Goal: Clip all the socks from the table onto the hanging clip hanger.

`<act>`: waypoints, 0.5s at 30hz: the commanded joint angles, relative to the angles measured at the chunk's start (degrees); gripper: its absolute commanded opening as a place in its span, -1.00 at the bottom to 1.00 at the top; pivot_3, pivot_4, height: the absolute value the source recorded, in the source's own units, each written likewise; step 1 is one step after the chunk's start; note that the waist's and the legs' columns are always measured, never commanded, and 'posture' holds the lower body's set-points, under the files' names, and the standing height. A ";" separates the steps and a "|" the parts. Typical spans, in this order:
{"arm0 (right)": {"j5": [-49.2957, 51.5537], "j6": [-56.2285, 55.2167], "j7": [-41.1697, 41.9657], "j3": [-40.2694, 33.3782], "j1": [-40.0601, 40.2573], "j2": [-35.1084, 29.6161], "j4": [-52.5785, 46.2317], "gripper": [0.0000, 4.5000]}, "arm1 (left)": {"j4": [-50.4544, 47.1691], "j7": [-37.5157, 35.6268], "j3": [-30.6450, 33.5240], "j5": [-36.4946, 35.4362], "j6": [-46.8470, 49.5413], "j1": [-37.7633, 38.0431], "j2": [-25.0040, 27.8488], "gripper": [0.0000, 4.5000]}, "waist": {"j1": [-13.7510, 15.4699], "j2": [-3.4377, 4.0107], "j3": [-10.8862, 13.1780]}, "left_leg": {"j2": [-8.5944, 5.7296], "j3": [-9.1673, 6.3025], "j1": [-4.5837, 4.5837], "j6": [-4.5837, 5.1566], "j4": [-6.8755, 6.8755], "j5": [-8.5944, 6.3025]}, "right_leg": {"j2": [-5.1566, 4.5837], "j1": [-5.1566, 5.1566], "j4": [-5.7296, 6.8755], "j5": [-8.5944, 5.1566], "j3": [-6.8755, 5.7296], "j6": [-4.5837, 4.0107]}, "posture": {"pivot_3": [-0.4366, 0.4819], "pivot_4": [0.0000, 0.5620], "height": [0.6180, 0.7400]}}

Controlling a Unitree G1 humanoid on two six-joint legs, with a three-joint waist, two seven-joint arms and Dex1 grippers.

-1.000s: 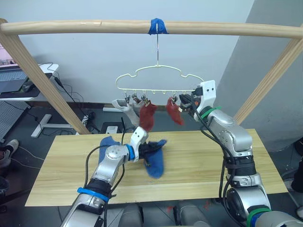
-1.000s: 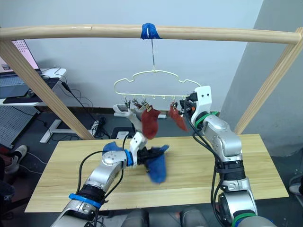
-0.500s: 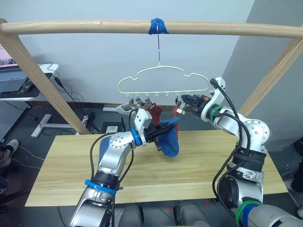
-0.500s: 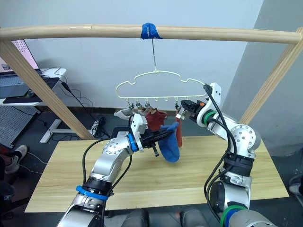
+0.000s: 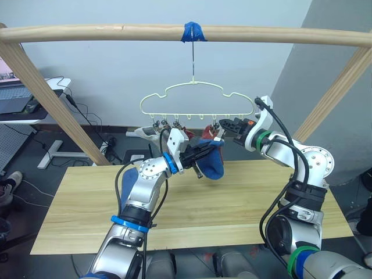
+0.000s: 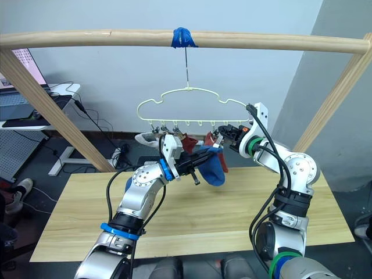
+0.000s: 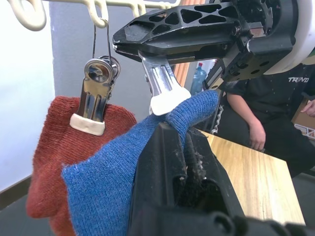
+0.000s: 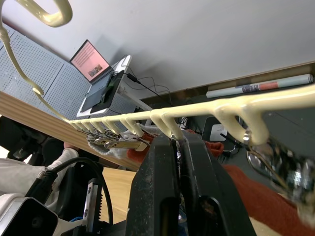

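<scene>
The pale clip hanger (image 5: 192, 96) hangs by its hook from the wooden rail. My left gripper (image 5: 200, 152) is shut on a blue sock (image 5: 213, 163) and holds it up just under the hanger. My right gripper (image 5: 224, 124) is shut on a metal clip (image 7: 158, 86), whose white tip touches the sock's top edge. A red sock (image 7: 69, 142) hangs from the neighbouring clip (image 7: 94, 93). A grey sock (image 5: 152, 133) hangs further left. A second blue sock (image 5: 128, 175) lies on the table (image 5: 250, 197), partly hidden behind my left arm.
A thick wooden rail (image 5: 116, 32) with slanted legs (image 5: 52, 104) spans above the table. A white desk with a laptop (image 5: 17, 102) stands at the far left. A person in black (image 7: 266, 113) sits beyond the table in the left wrist view.
My left gripper has lifted the blue sock from just above the table up to the clip. My right gripper stayed at this clip. The hanger has swung slightly.
</scene>
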 commanded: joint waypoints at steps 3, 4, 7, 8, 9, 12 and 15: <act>1.69 -0.31 -1.56 -1.80 -0.19 -0.62 -0.28 -1.00 | -0.97 0.29 0.10 1.46 -5.83 -0.99 0.58 -0.99 | -0.01 0.00 0.00 | 0.00 0.00 0.00 0.00 0.00 0.00 | 0.00 0.00 -0.02 0.00 0.00 0.00 | -0.18 -0.64 1.00; 1.95 -0.28 -1.81 -1.96 -0.22 -0.54 -0.22 -1.00 | -0.84 0.37 0.06 1.64 -6.36 -1.01 0.59 -0.99 | 0.00 0.00 0.00 | 0.00 0.00 0.00 0.00 0.00 0.00 | 0.00 0.00 -0.02 0.00 0.00 0.00 | -0.18 -0.64 1.00; 3.03 -0.02 -3.02 -3.31 -0.74 0.21 0.33 -1.00 | -0.37 0.20 -0.40 2.48 -8.43 -1.04 0.86 -0.99 | -0.01 0.00 0.00 | 0.00 0.00 -0.01 0.00 0.00 0.00 | 0.00 0.00 -0.03 0.00 0.01 0.00 | -0.18 -0.64 1.00; 3.43 0.04 -3.52 -3.82 -0.97 0.44 0.59 -1.00 | -0.21 0.02 -0.66 2.92 -9.30 -1.03 1.03 -0.99 | -0.01 0.00 0.00 | 0.00 0.00 -0.01 0.00 0.00 0.00 | 0.00 0.00 -0.03 0.00 0.00 0.00 | -0.18 -0.64 1.00; 3.62 0.01 -3.83 -4.06 -1.26 0.37 0.97 -1.00 | -0.15 0.20 -0.52 2.87 -9.66 -0.99 0.93 -0.99 | -0.01 0.00 0.00 | 0.00 0.00 -0.01 0.00 0.00 0.00 | 0.00 0.00 -0.04 0.00 0.00 0.00 | -0.18 -0.64 1.00; 5.11 0.11 -5.59 -5.37 -1.94 0.81 1.77 -1.00 | 0.06 0.83 -0.40 3.21 -10.96 -0.94 0.85 -0.99 | 0.00 0.00 0.00 | 0.00 0.00 -0.02 0.00 0.00 0.00 | 0.00 0.00 -0.04 0.00 0.00 0.00 | -0.17 -0.62 1.00; 6.37 0.52 -6.72 -5.91 -2.17 1.13 1.94 -1.00 | 0.42 1.17 -0.47 3.78 -12.12 -0.99 0.95 -0.99 | 0.00 0.00 0.00 | 0.00 0.00 -0.02 0.00 0.00 0.00 | 0.00 0.00 -0.04 0.00 0.00 0.00 | -0.17 -0.62 1.00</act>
